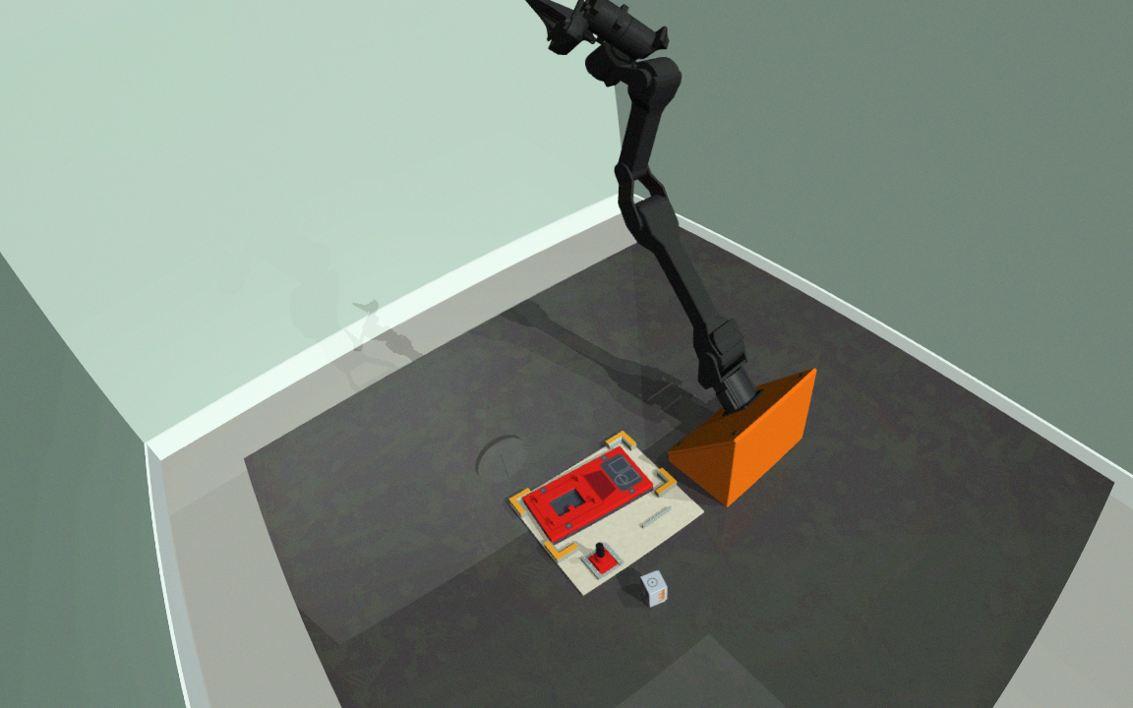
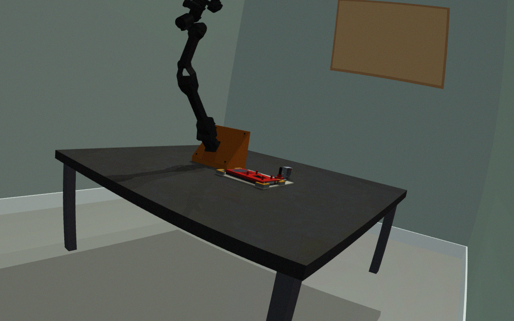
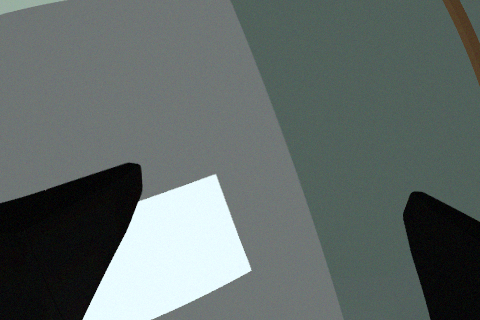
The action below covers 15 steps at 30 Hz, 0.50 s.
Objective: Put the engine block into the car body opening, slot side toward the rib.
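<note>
The red car body [image 1: 544, 508] [image 2: 250, 174] lies flat on a beige mat [image 1: 672, 514], held between orange corner brackets. A grey panel sits in the body at the end nearest the arm's base and looks level with the body. A dark opening shows at the body's other end. My gripper [image 1: 553, 17] [image 2: 203, 3] [image 3: 279, 194] is open and empty, raised very high above the table, far from the car body. The wrist view shows only walls and ceiling between the two black fingers.
The orange wedge base [image 1: 755, 440] [image 2: 226, 149] of the arm stands just behind the mat. A small red stand with a black peg [image 1: 601, 560] and a thin grey rod [image 1: 655, 516] lie on the mat. The engine block, a small white cube [image 1: 654, 588] [image 2: 286, 171], stands off the mat.
</note>
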{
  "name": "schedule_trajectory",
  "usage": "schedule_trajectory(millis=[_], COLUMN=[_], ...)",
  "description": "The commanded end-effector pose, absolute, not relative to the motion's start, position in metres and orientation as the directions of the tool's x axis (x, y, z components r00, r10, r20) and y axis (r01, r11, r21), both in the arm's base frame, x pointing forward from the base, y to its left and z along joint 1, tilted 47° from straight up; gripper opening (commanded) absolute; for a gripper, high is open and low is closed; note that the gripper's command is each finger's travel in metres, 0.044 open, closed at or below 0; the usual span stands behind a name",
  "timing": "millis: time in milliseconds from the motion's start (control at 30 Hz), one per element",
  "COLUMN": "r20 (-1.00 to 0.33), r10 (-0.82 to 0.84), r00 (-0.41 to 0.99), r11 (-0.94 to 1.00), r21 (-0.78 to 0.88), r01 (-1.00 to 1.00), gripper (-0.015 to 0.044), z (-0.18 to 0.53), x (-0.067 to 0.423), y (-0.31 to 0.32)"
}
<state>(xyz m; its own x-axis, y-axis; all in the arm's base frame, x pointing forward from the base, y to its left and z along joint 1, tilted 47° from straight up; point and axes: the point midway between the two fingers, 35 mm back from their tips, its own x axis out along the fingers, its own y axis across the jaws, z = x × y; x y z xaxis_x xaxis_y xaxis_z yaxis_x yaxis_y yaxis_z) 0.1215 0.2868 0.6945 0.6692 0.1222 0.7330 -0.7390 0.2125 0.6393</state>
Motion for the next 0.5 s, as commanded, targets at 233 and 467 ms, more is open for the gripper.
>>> schedule_trajectory(millis=[233,467], r20=[0.697,0.585], r10=[0.270,0.372], r00=[0.665,0.721], r11=[0.348,0.474], r21=[0.573,0.549], r01=[-0.742,-0.689], gripper=[0.0440,0.0440], z=[0.654,0.608], x=[0.159,0.200], y=[0.356,0.401])
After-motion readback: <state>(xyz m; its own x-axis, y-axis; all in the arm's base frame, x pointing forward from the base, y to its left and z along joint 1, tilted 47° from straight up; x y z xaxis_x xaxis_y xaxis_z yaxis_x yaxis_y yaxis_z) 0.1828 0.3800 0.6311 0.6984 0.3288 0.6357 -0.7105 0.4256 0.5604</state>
